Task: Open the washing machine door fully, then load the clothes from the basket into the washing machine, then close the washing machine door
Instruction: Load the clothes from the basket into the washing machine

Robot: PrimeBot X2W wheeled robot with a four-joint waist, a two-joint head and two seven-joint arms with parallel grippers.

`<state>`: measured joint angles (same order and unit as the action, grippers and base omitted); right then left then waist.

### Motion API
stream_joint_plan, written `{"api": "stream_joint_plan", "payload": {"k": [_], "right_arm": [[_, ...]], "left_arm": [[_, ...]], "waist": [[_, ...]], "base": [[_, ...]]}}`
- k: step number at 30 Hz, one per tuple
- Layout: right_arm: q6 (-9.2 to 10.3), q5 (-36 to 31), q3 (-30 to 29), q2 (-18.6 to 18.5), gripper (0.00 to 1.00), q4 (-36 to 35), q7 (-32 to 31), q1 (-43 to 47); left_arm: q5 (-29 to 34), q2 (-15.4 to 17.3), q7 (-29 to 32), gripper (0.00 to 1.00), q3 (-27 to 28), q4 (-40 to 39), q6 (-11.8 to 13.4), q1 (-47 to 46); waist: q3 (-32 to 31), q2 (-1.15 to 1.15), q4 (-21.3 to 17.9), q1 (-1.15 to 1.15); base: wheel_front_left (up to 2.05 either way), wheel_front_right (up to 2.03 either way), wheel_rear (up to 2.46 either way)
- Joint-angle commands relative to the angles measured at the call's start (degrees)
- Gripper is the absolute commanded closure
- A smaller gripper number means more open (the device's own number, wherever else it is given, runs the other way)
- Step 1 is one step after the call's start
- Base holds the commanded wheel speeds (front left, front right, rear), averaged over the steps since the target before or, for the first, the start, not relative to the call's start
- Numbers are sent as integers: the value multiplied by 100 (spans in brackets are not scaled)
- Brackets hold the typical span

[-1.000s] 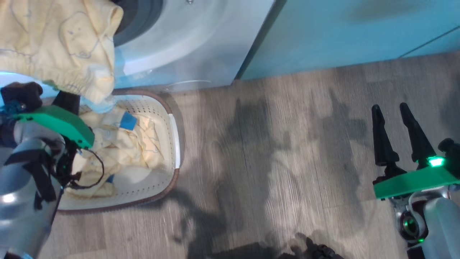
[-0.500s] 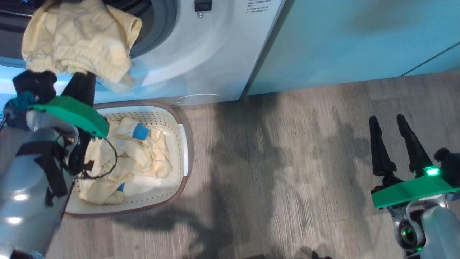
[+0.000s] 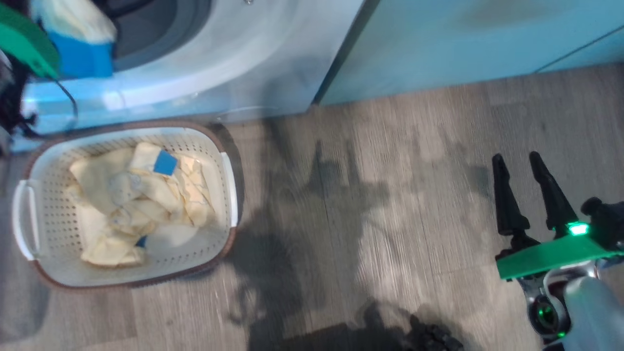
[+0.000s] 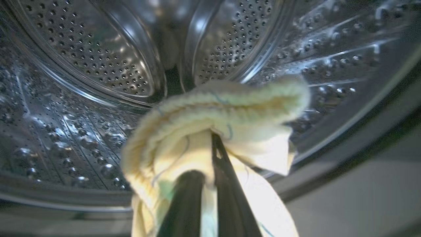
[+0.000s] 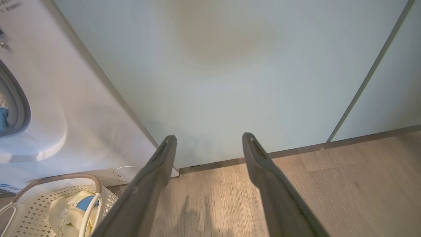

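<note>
The white washing machine stands at the top left, its grey-rimmed opening uncovered; its door is out of view. My left gripper is shut on a pale yellow garment and reaches into the perforated steel drum. The head view catches that garment and its blue tag at the opening. On the floor in front sits the basket with more yellow clothes in it. My right gripper hangs open and empty at the lower right, far from the basket.
Pale teal cabinet panels run along the back, right of the machine. Wooden floor stretches between the basket and my right arm. The right wrist view faces a cabinet panel, with the basket's rim at its lower left.
My left arm has lifted the garment from above the basket up into the machine's opening. The basket now lies uncovered. The head camera has shifted. The right gripper has stayed open.
</note>
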<state>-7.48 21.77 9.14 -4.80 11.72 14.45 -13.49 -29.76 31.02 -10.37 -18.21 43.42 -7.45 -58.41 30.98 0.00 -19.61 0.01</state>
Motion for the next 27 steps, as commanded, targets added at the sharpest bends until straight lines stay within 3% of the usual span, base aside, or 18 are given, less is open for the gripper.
{"api": "stream_joint_plan", "payload": {"k": [1, 9, 16, 22, 27], "right_arm": [[-1, 43, 99, -11, 0, -169, 55, -106], [-1, 133, 225, 94, 0, -214, 55, -437], [-1, 174, 256, 140, 0, -229, 55, -626], [-1, 198, 259, 169, 0, -249, 55, -680], [-1, 201, 248, 181, 0, -234, 55, -698]], "left_arm": [[-12, 395, 54, 100, 133, -71, -3, -319], [90, 633, 305, 100, -12, 501, 5, -1656], [364, 711, -26, 100, -98, 950, 151, -2541], [473, 699, -389, 100, -10, 1101, 377, -3003], [479, 630, -457, 100, 102, 1085, 369, -3023]], "waist": [[179, 0, -81, -1], [843, 0, -326, -1], [1154, 0, -474, -1], [1295, 0, -544, -1], [1351, 0, -545, -1]], "base": [[0, 0, 0], [0, 0, 0], [0, 0, 0], [0, 0, 0], [0, 0, 0]]}}
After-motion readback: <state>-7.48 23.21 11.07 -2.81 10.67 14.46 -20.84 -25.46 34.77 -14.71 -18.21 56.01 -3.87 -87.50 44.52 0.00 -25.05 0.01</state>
